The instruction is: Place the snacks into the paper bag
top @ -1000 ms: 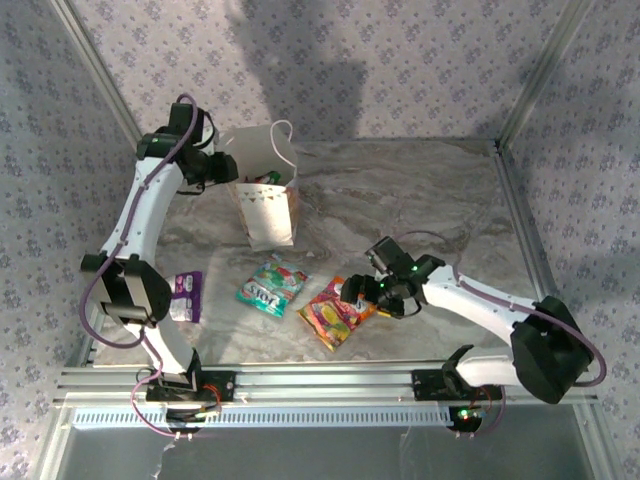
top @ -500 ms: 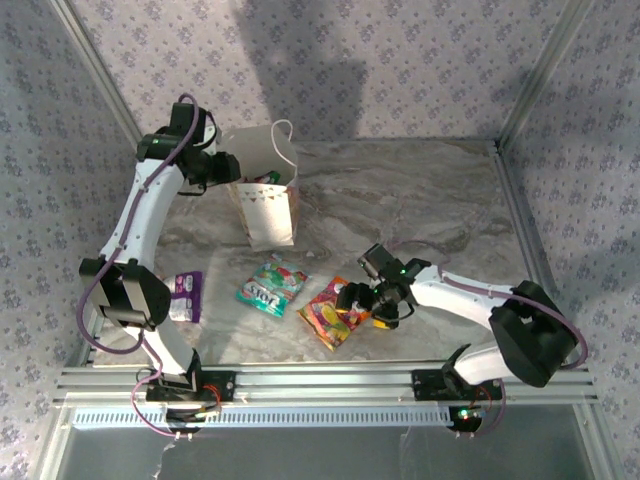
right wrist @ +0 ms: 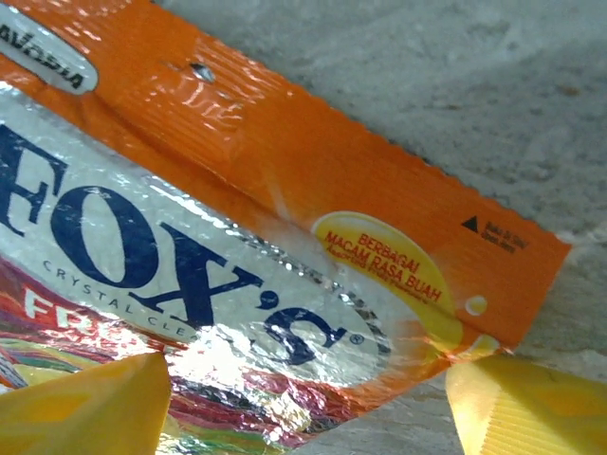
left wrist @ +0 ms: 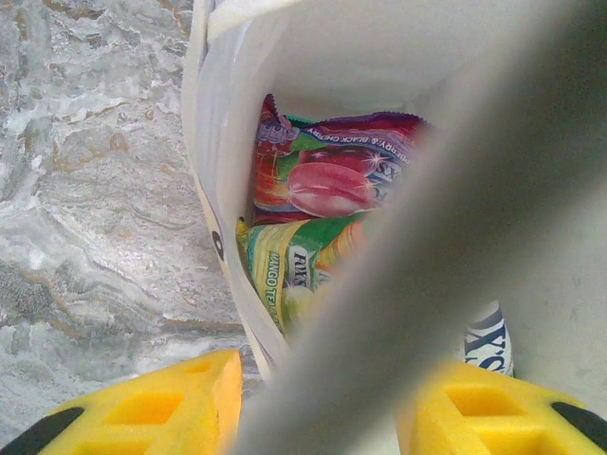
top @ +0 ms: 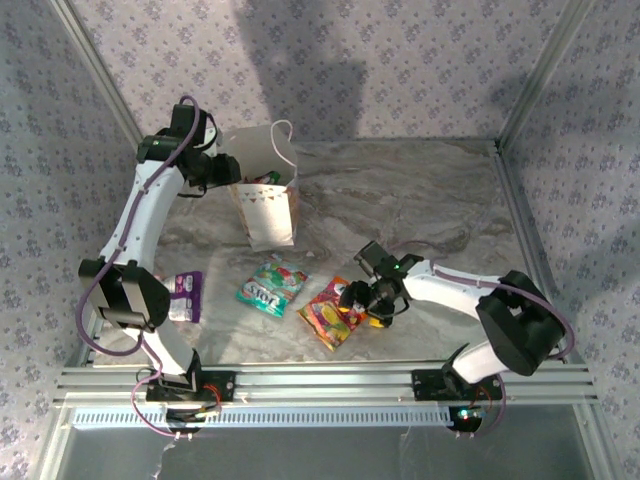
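The white paper bag (top: 268, 210) stands upright at the back left, and my left gripper (top: 228, 168) is at its rim. In the left wrist view the left gripper (left wrist: 322, 379) is open, its yellow fingers (left wrist: 180, 398) astride the bag's wall (left wrist: 213, 142); a blurred grey band crosses in front. Inside lie a purple-topped packet (left wrist: 332, 171) and a yellow-green one (left wrist: 280, 270). On the table lie a red-orange packet (top: 332, 316), a teal one (top: 270, 285) and a purple one (top: 186, 296). My right gripper (top: 360, 303) is down on the red-orange packet (right wrist: 285, 218), jaws open either side of its corner (right wrist: 308, 384).
A metal frame rail (top: 330, 380) runs along the near edge, and patterned walls close in the sides and back. The marble tabletop (top: 420, 200) is bare at the back right.
My right gripper has moved down onto the red-orange packet, and its jaws have narrowed. The left arm and the bag have not moved.
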You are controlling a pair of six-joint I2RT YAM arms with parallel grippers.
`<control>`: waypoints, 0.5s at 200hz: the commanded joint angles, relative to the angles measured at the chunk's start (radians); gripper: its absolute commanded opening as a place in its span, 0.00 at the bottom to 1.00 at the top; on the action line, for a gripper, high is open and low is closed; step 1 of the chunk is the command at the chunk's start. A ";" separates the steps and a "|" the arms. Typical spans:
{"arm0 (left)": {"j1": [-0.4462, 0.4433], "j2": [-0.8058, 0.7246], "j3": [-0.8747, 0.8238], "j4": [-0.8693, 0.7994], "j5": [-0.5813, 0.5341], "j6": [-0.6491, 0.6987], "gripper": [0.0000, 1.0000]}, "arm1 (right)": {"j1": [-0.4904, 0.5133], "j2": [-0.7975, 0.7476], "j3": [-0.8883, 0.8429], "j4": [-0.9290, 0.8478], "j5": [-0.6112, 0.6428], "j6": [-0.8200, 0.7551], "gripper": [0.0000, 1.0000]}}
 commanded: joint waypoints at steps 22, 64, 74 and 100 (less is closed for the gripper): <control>-0.005 -0.038 -0.023 -0.022 0.006 0.016 0.46 | -0.020 0.038 0.075 0.024 0.083 -0.062 0.57; -0.005 -0.042 -0.026 -0.028 0.003 0.020 0.46 | -0.040 0.087 0.124 -0.024 0.130 -0.129 0.34; -0.006 -0.043 -0.029 -0.027 0.002 0.020 0.46 | -0.050 0.095 0.133 -0.034 0.147 -0.148 0.33; -0.005 -0.043 -0.028 -0.027 0.003 0.019 0.46 | -0.082 0.101 0.161 -0.059 0.133 -0.201 0.33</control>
